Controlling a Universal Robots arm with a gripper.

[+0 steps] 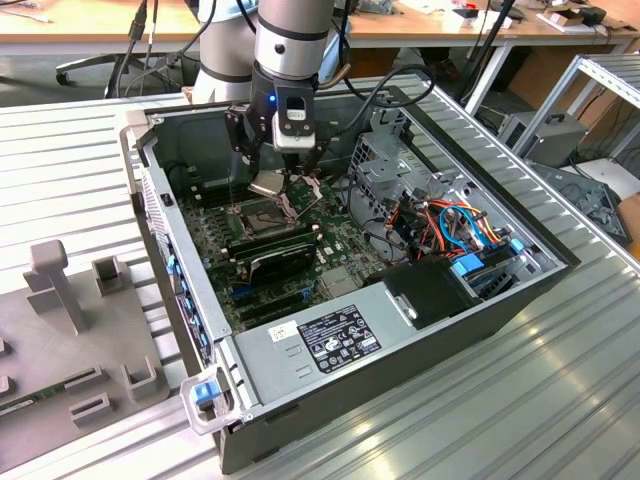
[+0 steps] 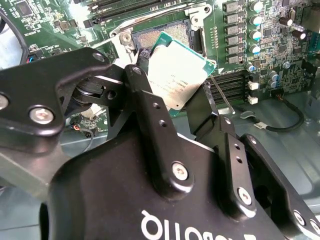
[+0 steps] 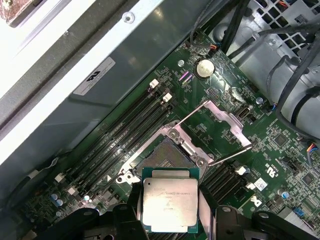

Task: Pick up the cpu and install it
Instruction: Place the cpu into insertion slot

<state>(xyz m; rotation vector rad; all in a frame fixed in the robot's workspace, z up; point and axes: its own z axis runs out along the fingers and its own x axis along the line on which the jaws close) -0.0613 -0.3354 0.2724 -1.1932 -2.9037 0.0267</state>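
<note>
Above open socket (image 2: 160, 35), my hand (image 2: 172, 92) clamps cpu (image 2: 180, 70) by two edges, not seated; fingers (image 2: 150, 112) hide gripped edges, chip covers part of socket in second wrist view.

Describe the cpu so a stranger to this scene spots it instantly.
Inside the open computer case, find the green motherboard. Above its silver socket, the gripper holds the cpu: a small flat grey-tan square, green-edged, unlike the long black memory slots nearby.
</note>
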